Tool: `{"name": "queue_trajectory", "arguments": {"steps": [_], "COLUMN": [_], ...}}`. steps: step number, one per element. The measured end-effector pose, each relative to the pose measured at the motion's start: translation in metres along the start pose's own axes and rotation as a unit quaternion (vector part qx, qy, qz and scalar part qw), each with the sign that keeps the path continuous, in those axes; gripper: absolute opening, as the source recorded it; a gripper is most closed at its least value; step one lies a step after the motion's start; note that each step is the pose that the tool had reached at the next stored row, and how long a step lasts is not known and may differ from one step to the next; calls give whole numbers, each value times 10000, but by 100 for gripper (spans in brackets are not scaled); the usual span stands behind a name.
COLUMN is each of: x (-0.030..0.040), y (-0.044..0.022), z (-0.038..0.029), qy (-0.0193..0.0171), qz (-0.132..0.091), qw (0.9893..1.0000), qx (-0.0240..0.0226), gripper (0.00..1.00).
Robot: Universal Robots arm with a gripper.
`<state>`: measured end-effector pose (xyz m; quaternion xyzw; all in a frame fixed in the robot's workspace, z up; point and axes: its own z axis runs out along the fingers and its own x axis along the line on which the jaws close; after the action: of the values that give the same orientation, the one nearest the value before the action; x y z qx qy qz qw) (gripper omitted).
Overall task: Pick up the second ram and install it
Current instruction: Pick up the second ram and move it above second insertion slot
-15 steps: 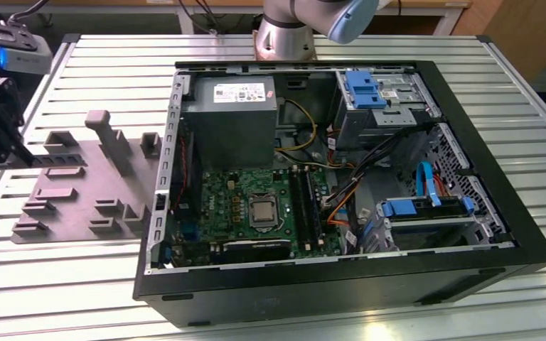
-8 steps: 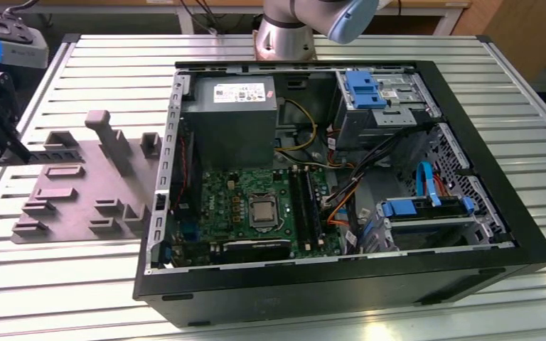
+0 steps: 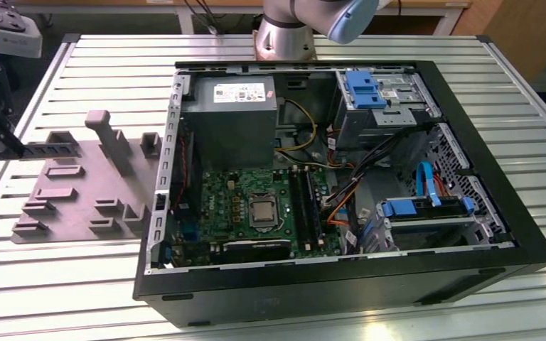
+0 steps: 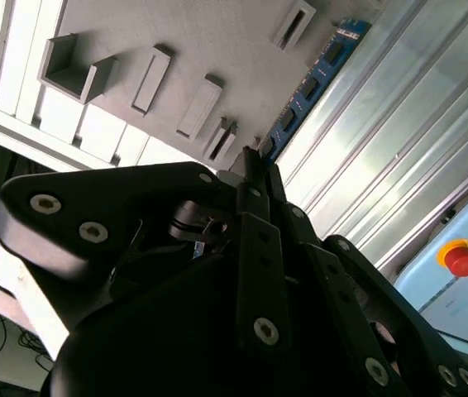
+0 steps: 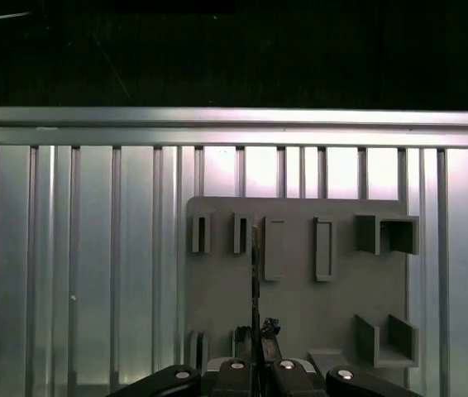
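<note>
While the exterior view lays out the whole bench, we get the grip itself from the wrist cameras. In the second wrist view we look past the black linkages of the gripper (image 4: 255,165), whose fingers are pressed together on one end of the second ram (image 4: 315,76). The stick runs away from the fingertips, long and blue, with a row of small dark chips. In the first wrist view the second ram (image 5: 255,256) shows edge-on, a thin dark line rising from between the fingertips. It lies over the grey holder plate (image 5: 217,289), between two of the plate's narrow slots; we cannot tell whether its far end touches the plate. The second wrist view also gives us a red push button (image 4: 463,258) on a pale blue surface beyond the table's slats.

In the exterior view we find the open computer case (image 3: 349,288) on the slatted aluminium table (image 3: 65,291). Inside it are the green motherboard (image 3: 225,192), its long black memory sockets (image 3: 308,206), a grey power supply (image 3: 227,124) and blue drive brackets (image 3: 363,89). The holder plate sits just beside the case, on the exterior view's left. The black gripper assembly hangs at that view's left edge, near the plate's outer side and well apart from the sockets. The arm's grey joint (image 3: 287,35) stands beyond the case.
</note>
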<state>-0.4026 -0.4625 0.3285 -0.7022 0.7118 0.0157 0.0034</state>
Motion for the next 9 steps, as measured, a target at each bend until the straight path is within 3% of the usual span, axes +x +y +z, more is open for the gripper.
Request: {"name": "queue_trajectory", "arguments": {"steps": [9], "x": [-9], "y": [4], "z": [-195], "qy": [2], "qz": [0], "qw": [10000], "qx": [0], "gripper": [14]}}
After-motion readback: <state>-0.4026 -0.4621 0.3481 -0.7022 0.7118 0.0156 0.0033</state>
